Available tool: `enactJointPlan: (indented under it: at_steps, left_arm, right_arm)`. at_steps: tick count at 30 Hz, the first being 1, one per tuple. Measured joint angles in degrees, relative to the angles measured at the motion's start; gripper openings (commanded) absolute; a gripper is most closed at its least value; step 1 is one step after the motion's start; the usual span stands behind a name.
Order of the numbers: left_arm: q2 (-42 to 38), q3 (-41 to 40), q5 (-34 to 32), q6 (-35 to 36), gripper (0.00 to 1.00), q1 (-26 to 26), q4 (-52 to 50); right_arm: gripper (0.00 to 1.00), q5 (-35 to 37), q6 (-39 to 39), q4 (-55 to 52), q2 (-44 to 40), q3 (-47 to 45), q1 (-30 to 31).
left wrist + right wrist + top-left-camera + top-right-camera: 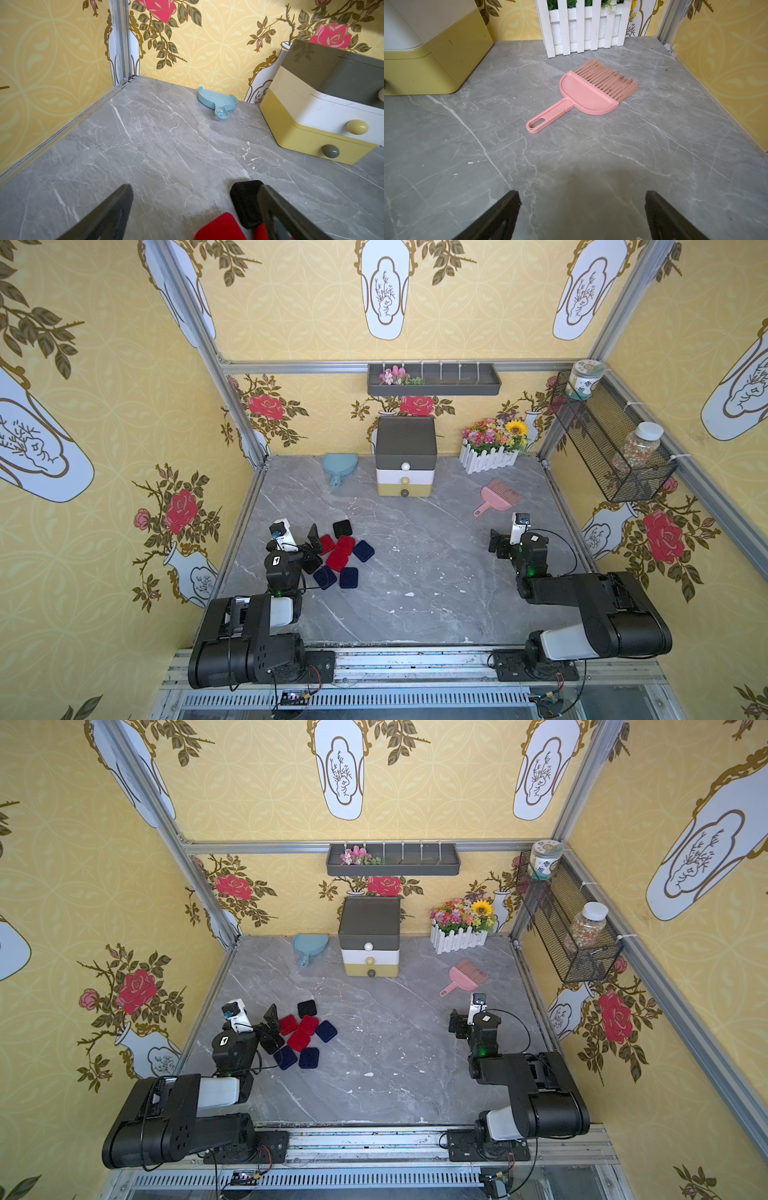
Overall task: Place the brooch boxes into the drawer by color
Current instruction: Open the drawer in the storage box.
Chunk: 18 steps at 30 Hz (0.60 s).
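The brooch boxes lie in a loose cluster at the left of the table in both top views: two black ones [342,528], three red ones [336,561] and three navy ones [363,551]. My left gripper [316,549] hangs open at the cluster's left edge. The left wrist view shows a black box [244,199] and a red box [220,228] by one finger [278,209], with nothing held. The drawer [405,466] stands at the back centre with all three drawers shut. My right gripper [498,545] is open over bare table [582,207].
A blue dustpan [338,466] lies left of the chest and a pink brush [498,495] right of it, ahead of the right gripper. A white fenced flower planter [492,452] stands at the back right. A grey wall tray [434,383] and wire basket [602,448] hang above.
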Motion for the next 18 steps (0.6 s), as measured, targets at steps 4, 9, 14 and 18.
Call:
enactJointPlan:
  at_steps: [4,9,14,18]
  left_arm:
    - [0.0,0.0,0.0,0.0,1.0,0.0,0.0]
    - [-4.1,2.0,-0.6,0.0,1.0,0.0,-5.0]
    - [-14.0,9.8,-7.3,-2.2,1.0,-4.0,-17.5]
    - [-20.6,11.9,-8.0,-8.5,1.0,-5.2,-25.9]
  right_arm:
    - [0.97,-0.2,0.0,0.0,0.0,0.0,0.0]
    - [0.97,0.3,0.0,-5.5,-3.2,2.2,0.1]
    - [0.97,5.3,2.0,-21.1,-14.2,14.0,2.8]
    - [0.97,8.0,6.4,-34.7,-17.4,24.5,7.1]
